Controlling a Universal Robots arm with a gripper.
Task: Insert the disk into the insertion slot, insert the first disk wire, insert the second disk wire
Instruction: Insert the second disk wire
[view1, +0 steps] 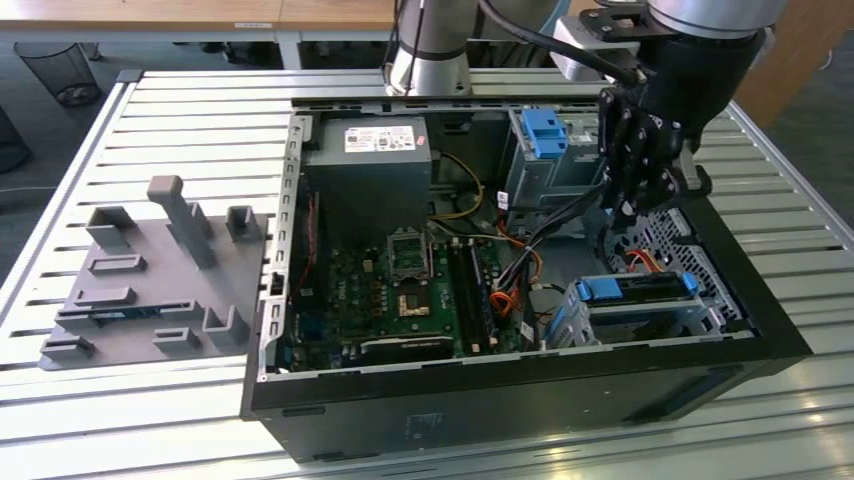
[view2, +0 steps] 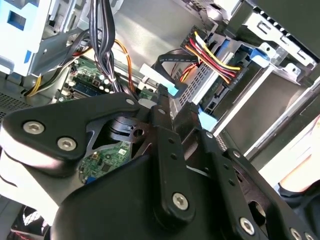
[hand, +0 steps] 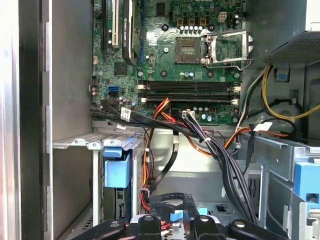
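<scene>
Black multi-link robot gripper (view1: 654, 195) hangs over the open black computer case (view1: 534, 400). Below it, the flat silver hard disk in its bright blue plastic carrier (view1: 638, 288) lies in the low perforated silver drive cage (view1: 577, 322). In the second wrist view a black flat cable with a blue plug (view2: 171, 90) sits at the gripper's mouth, but the gripper's own links hide whether it is clamped. Red-and-yellow wires (view2: 212, 54) reach the disk's end, their black plug visible.
</scene>
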